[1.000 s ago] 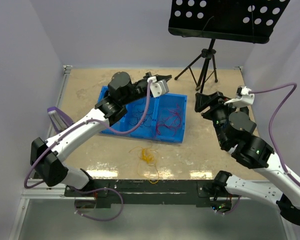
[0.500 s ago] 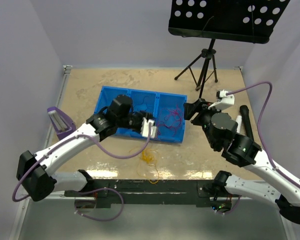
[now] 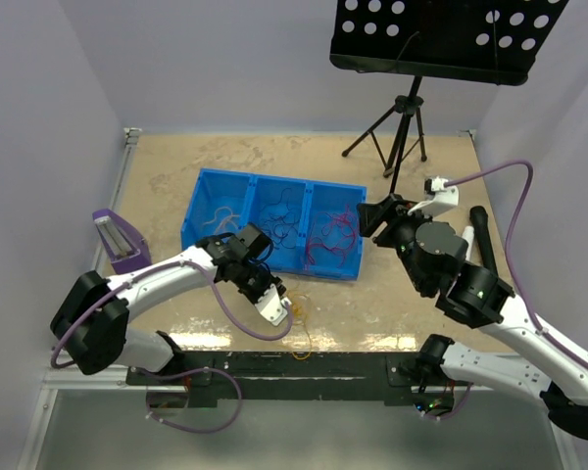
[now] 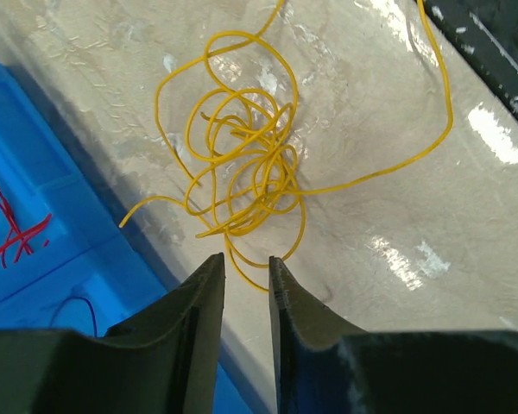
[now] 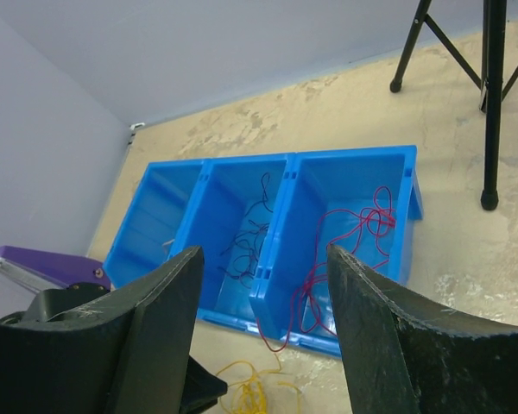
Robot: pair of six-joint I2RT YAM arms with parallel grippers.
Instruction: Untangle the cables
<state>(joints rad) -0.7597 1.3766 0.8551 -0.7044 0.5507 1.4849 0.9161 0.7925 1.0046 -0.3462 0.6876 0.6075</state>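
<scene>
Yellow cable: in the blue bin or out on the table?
Out. The yellow cable lies in a knotted bundle on the table, beside the blue bin, just ahead of the left gripper's parted fingers.

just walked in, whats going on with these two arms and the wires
The left gripper is down over a yellow wire tangle on the table, just in front of the blue tray, jaws slightly apart with nothing between them yet. The right gripper hangs open and empty to the tray's right. Red wires and dark wires lie in separate compartments.

Left gripper (image 4: 244,262) points down (jaws narrowly parted); right gripper (image 5: 263,259) gapes wide.
</scene>
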